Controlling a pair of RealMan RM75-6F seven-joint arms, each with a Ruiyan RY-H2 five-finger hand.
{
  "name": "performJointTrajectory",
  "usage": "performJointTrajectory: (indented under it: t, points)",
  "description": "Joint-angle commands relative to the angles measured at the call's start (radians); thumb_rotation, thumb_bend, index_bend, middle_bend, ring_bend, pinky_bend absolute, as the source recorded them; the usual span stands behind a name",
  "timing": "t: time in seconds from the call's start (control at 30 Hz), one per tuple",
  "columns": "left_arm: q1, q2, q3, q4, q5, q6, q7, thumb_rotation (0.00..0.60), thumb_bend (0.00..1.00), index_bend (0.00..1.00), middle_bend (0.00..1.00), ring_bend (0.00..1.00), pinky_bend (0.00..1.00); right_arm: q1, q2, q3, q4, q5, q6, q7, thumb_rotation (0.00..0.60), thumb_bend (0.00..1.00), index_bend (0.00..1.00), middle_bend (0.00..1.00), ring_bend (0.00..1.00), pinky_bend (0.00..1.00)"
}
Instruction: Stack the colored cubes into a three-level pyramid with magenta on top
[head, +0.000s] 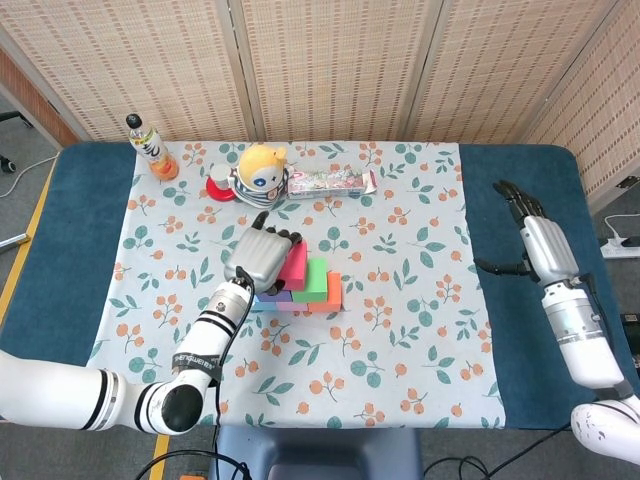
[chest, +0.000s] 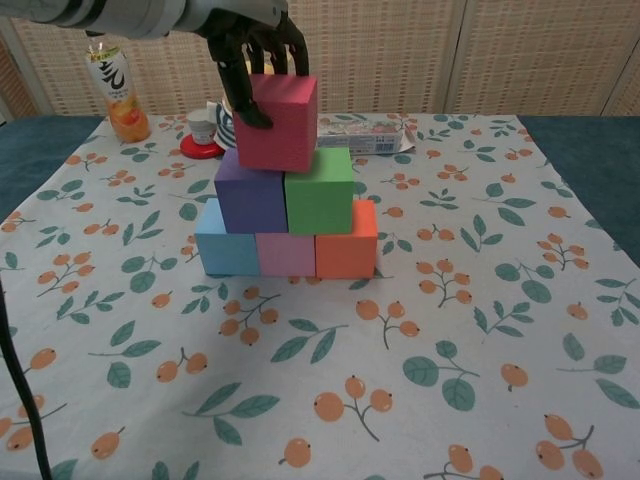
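Observation:
My left hand grips the magenta cube from above, and the cube sits on the seam between the purple cube and the green cube. Under them runs a row of a light blue cube, a pink cube and an orange cube. The hand hides part of the stack in the head view. My right hand hangs open above the blue cloth at the far right, well away from the cubes.
Behind the stack are a drink bottle, a small cup on a red saucer, a yellow-headed doll and a flat snack packet. The floral tablecloth lies over the blue table.

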Motion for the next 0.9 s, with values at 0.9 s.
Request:
performJointTrajectory:
  t: [0.9]
  points:
    - [0.009,-0.052,-0.05,0.017,-0.042,0.045,0.046,0.6,0.33,0.26,0.45,0.35,0.09,0.002,-0.003,-0.002,0.003,0.001,-0.006,-0.002,0.6,0.0,0.0,0.0,0.0,0.0]
